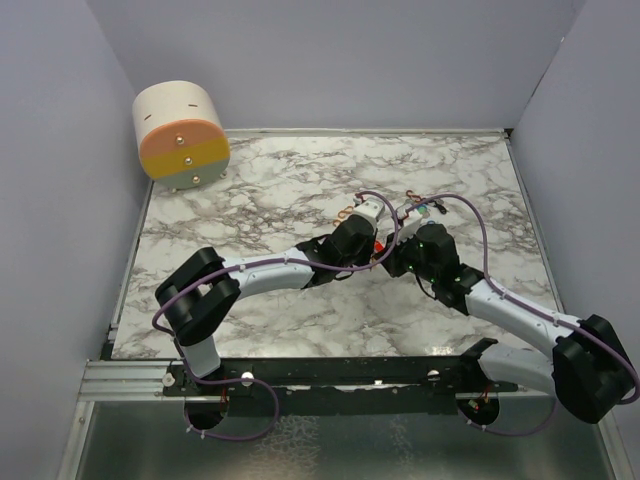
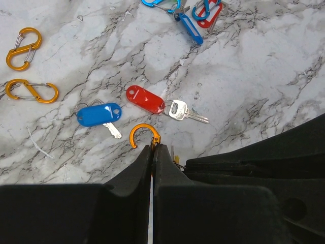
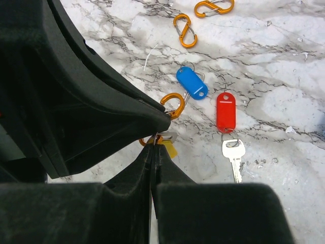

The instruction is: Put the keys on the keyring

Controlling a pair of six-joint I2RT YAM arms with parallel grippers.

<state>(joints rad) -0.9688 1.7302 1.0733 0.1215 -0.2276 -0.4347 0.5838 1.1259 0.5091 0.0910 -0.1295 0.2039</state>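
Observation:
My left gripper (image 2: pixel 153 147) is shut on an orange figure-eight keyring (image 2: pixel 144 134), whose open hook sticks out past the fingertips. My right gripper (image 3: pixel 154 148) is shut on the wire ring of a yellow-tagged key (image 3: pixel 169 148) and holds it against that keyring (image 3: pixel 173 104). Both grippers meet at mid-table in the top view, left (image 1: pixel 376 246) and right (image 1: pixel 390 256). A red-tagged key (image 2: pixel 145 99) and a blue-tagged key (image 2: pixel 99 114) lie loose on the marble just beyond; both also show in the right wrist view, red (image 3: pixel 225 112) and blue (image 3: pixel 192 82).
Two spare orange clips (image 2: pixel 23 48) (image 2: pixel 31 91) lie to the left. A cluster of blue and red clips and tags (image 2: pixel 190 18) lies further back. A round cream-and-orange container (image 1: pixel 180 135) stands at the back left corner. Walls enclose the marble table (image 1: pixel 250 200).

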